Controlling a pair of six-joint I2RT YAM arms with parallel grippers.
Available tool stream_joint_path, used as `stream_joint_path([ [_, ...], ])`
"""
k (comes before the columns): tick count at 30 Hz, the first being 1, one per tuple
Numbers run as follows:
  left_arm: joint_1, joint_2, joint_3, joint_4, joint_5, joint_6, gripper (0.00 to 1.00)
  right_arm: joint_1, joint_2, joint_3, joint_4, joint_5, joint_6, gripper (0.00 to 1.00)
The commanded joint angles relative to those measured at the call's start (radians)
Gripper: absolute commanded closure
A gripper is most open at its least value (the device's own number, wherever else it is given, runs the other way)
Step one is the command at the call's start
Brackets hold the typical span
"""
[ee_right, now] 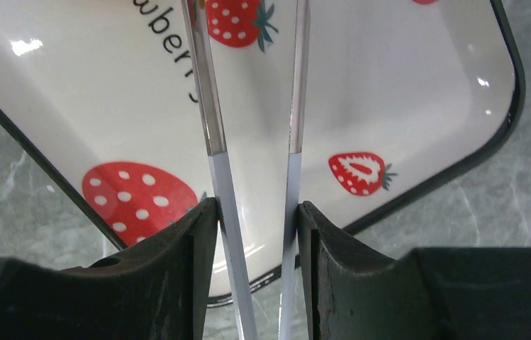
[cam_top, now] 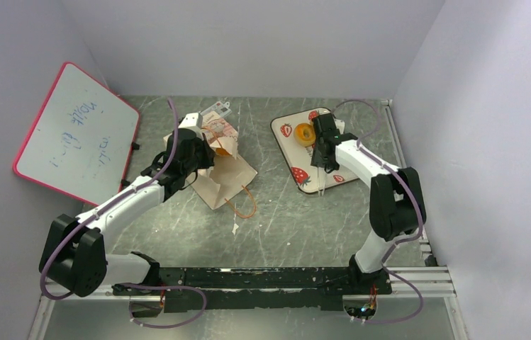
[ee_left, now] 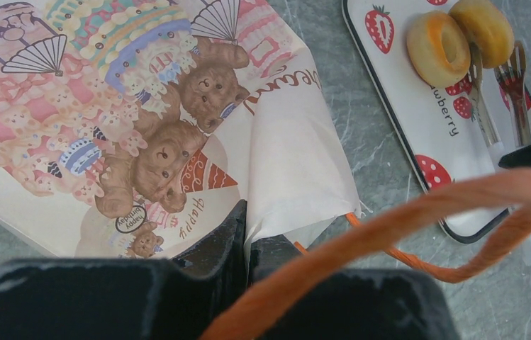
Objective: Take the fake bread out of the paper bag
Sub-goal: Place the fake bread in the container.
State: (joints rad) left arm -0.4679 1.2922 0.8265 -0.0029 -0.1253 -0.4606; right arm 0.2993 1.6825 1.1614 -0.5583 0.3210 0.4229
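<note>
Holding the bag [ee_left: 298, 152] by its rim, my left end effector [ee_left: 247, 230] is clamped tight on the paper, with the bag lying on the desk [ee_left: 383, 163]. My right end effector [ee_right: 255, 212] grips tongs [ee_right: 209, 106], squeezed partway, over the tray [ee_right: 404, 85], where a bagel [ee_left: 438, 47] and bun [ee_left: 485, 25] lie. I judge we're between transfers. Next, the tongs should go to the bag mouth, though I can't see what remains inside.

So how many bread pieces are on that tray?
2: a ring-shaped piece and a browner piece beside it, at one end of the tray. Others may hide in the paper bag.
</note>
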Motion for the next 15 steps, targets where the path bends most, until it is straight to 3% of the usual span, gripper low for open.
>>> stream_joint_path([
  [1, 0.006, -0.002, 0.031, -0.01, 0.029, -0.005, 0.93, -0.008, 0.03, 0.048, -0.001, -0.019, -0.01, 0.55],
  [5, 0.006, -0.035, 0.009, -0.018, 0.019, -0.004, 0.93, 0.002, -0.069, -0.051, 0.004, -0.057, 0.013, 0.55],
  [15, 0.007, -0.078, -0.028, -0.014, 0.016, -0.027, 0.93, 0.035, -0.168, -0.119, -0.081, -0.14, 0.071, 0.55],
])
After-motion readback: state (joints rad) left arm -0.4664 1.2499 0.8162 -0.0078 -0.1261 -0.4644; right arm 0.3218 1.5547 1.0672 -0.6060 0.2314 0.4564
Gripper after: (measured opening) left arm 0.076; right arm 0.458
